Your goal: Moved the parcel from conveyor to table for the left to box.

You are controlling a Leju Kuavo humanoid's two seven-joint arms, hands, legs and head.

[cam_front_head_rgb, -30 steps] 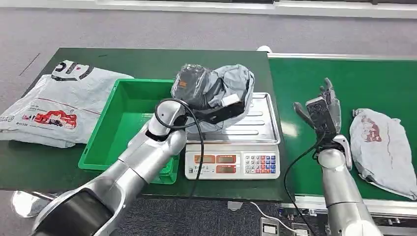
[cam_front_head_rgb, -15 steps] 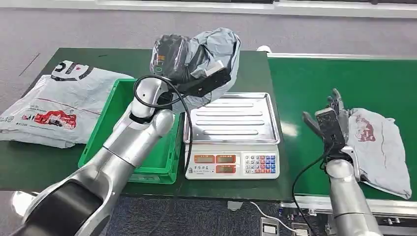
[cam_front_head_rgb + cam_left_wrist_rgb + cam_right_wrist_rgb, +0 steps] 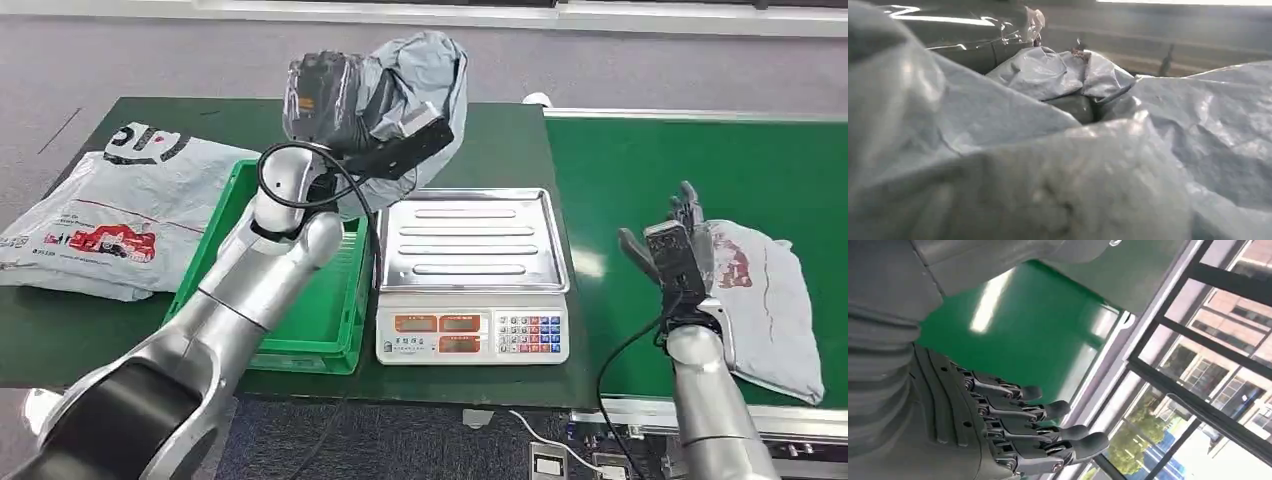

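Note:
My left hand [image 3: 375, 150] holds a crumpled grey parcel [image 3: 385, 95] with a dark wrapped patch, raised in the air above the back of the green box [image 3: 300, 300] and the dark table. The parcel's grey film [image 3: 1058, 150] is pressed close against the left wrist camera and hides the hand there. My right hand [image 3: 672, 250] stands open and upright over the green conveyor [image 3: 640, 160], fingers apart, just left of a second grey parcel [image 3: 770, 300] lying on the belt. In the right wrist view the spread fingers [image 3: 1038, 425] hold nothing.
A weighing scale [image 3: 470, 275] with a bare steel pan sits between box and conveyor. Flat printed grey mailers [image 3: 110, 210] lie on the table left of the box. Grey floor lies beyond the table.
My left arm has lifted the parcel off the scale pan and carried it up and leftward toward the box. The second parcel has ridden the belt leftward up to my right hand.

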